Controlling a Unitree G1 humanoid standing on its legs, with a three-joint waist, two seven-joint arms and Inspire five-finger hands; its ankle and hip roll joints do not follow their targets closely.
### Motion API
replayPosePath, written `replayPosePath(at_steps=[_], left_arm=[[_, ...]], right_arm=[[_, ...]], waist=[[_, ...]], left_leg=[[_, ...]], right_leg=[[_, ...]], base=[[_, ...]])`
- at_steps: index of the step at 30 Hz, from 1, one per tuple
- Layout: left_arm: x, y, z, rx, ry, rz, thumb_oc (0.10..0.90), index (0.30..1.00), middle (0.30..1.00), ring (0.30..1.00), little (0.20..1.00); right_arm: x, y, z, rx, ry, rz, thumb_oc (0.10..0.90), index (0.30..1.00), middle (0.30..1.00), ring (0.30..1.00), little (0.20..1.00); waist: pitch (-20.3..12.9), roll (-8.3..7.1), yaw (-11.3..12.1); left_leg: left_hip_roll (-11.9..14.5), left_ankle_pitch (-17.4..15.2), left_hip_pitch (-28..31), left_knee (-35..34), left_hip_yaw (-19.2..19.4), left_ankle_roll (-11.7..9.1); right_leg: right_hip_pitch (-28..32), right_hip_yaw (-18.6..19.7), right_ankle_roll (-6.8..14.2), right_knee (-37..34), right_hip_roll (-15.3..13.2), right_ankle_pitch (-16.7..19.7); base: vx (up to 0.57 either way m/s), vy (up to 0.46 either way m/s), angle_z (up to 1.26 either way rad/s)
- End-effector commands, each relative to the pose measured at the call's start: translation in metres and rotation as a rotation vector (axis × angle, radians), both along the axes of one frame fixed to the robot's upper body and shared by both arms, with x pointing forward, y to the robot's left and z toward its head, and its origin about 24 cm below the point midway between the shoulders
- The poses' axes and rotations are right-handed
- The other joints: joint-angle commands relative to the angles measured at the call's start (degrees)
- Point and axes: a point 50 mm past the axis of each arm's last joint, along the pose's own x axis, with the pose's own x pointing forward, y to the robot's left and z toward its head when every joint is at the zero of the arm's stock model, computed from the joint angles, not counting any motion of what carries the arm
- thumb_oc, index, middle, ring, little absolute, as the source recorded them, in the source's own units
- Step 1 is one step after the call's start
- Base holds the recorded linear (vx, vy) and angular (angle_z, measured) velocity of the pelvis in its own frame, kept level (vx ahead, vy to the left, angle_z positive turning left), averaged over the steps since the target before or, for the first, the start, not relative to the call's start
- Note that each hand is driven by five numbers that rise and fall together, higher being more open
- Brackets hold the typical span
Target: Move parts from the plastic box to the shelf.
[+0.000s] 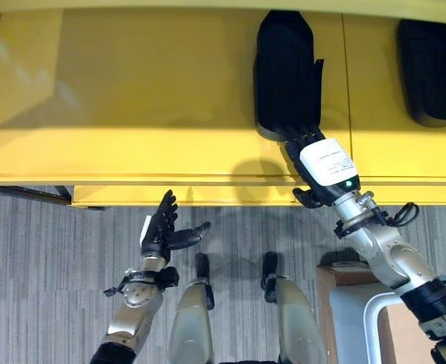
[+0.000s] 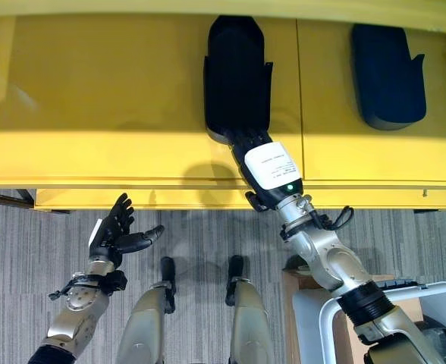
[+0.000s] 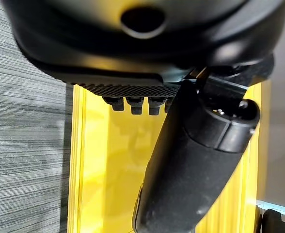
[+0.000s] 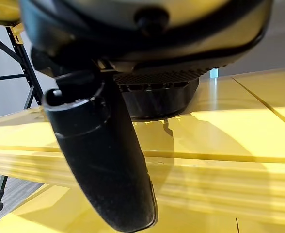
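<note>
Lying flat on shelf (image 1: pixel 132 91): black moulded part (image 1: pixel 285 72).

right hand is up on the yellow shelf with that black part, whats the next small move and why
Probably keep the open right hand at the part's near end and nudge it slightly right and further in. The black part already lies flat on the yellow shelf, beside a second black part, so it looks nearly placed. The fingers are open at the part's near end, so they are not gripping it. The left hand hangs open over the floor.

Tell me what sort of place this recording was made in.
Probably a workshop or parts store: a yellow metal shelf bears two black moulded parts, a white plastic box stands at the right, and the floor is grey carpet.
</note>
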Motion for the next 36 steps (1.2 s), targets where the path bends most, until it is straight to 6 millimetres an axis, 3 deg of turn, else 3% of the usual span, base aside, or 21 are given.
replayPosePath(at_steps=[1, 26, 34, 36], left_arm=[[-0.002, 0.001, 0.022, 0.042, -0.149, -0.020, 0.900, 1.000, 1.000, 1.000, 1.000], [-0.002, 0.001, 0.023, 0.035, -0.150, -0.019, 0.900, 1.000, 1.000, 1.000, 1.000], [-0.002, 0.002, 0.023, 0.036, -0.150, -0.017, 0.900, 1.000, 1.000, 1.000, 1.000], [-0.002, 0.003, 0.023, 0.044, -0.149, -0.010, 0.900, 1.000, 1.000, 1.000, 1.000]], right_arm=[[0.004, -0.011, 0.028, -0.006, -0.132, -0.031, 0.900, 1.000, 1.000, 1.000, 1.000], [0.003, -0.022, 0.050, -0.002, -0.232, -0.081, 0.900, 1.000, 1.000, 1.000, 1.000], [0.000, -0.018, 0.056, 0.017, -0.261, -0.055, 0.900, 1.000, 1.000, 1.000, 1.000], [-0.007, -0.013, 0.066, 0.026, -0.312, -0.018, 0.900, 1.000, 1.000, 1.000, 1.000]], waist=[[-4.8, -1.11, 0.9], [-4.9, -1.08, 1.0], [-4.9, -1.02, 0.9], [-4.9, -1.06, 0.7]], left_leg=[[2.5, -1.6, -0.8, 1.9, -4.1, -0.6], [2.3, -1.6, -1.0, 2.5, -4.3, -0.6], [2.3, -1.6, -1.2, 2.7, -4.3, -0.6], [2.4, -1.6, -1.2, 2.7, -4.2, -0.6]], right_leg=[[4.9, 0.1, 5.1, -2.2, -4.5, 1.9], [4.8, 0.1, 5.0, -1.8, -4.6, 2.1], [4.7, 0.2, 5.0, -1.6, -4.5, 2.1], [4.7, 0.2, 5.0, -1.7, -4.5, 2.1]], base=[[0.00, 0.000, 0.00], [0.00, 0.000, 0.00], [0.00, 0.000, 0.00], [0.00, 0.000, 0.00]])
